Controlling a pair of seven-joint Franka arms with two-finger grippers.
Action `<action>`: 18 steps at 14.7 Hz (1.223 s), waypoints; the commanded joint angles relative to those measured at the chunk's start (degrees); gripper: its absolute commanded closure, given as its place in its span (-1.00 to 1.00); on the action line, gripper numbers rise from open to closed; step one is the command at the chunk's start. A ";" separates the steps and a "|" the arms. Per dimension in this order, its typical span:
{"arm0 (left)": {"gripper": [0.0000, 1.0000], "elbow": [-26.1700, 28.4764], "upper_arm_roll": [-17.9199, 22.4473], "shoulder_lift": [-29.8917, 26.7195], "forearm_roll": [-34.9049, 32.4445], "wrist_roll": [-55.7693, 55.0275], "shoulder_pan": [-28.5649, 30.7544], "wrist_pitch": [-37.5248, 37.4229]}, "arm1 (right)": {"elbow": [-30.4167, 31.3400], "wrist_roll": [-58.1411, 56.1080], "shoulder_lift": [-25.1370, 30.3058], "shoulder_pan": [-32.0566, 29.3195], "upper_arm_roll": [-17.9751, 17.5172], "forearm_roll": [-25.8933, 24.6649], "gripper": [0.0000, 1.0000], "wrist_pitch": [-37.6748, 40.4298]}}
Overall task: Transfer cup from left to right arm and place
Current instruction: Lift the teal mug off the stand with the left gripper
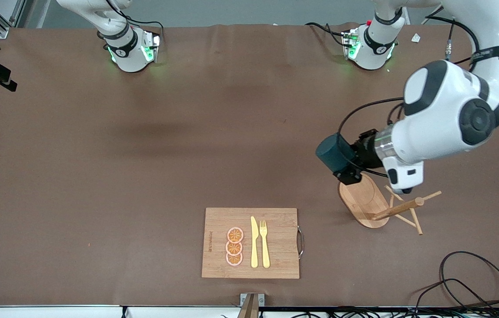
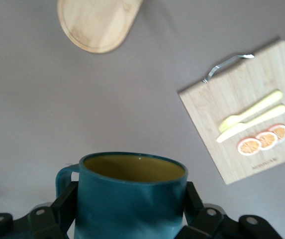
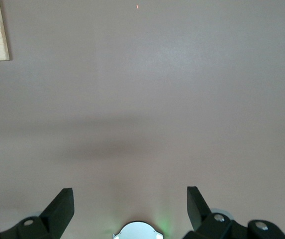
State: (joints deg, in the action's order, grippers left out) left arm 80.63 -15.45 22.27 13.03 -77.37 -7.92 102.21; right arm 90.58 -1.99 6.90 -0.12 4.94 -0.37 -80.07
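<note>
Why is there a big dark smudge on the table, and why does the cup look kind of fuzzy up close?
Front view: the smudge is a soft shadow on the table, cast from above. Left wrist view: the cup, held by the left gripper, sits very near the lens, so its lower wall blurs. Right wrist view: the same faint shadow band, beyond the open right gripper.

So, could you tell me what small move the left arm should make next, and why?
Probably carry the cup toward the right arm's end of the table. The left claw is shut on it, in the air over the wooden stand, while the right claw waits open over bare table.
</note>
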 commanded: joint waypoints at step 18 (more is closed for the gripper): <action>-0.33 0.67 -0.37 7.60 -58.44 -23.96 -40.40 17.32 | 0.83 -0.29 1.01 0.38 0.24 0.02 -1.00 0.09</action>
State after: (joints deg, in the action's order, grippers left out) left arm 81.48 -16.23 27.50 -39.50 -99.76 -46.43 118.00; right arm 90.60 -1.99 6.90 -0.11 4.96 -0.37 -80.06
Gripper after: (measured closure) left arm 0.128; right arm 0.000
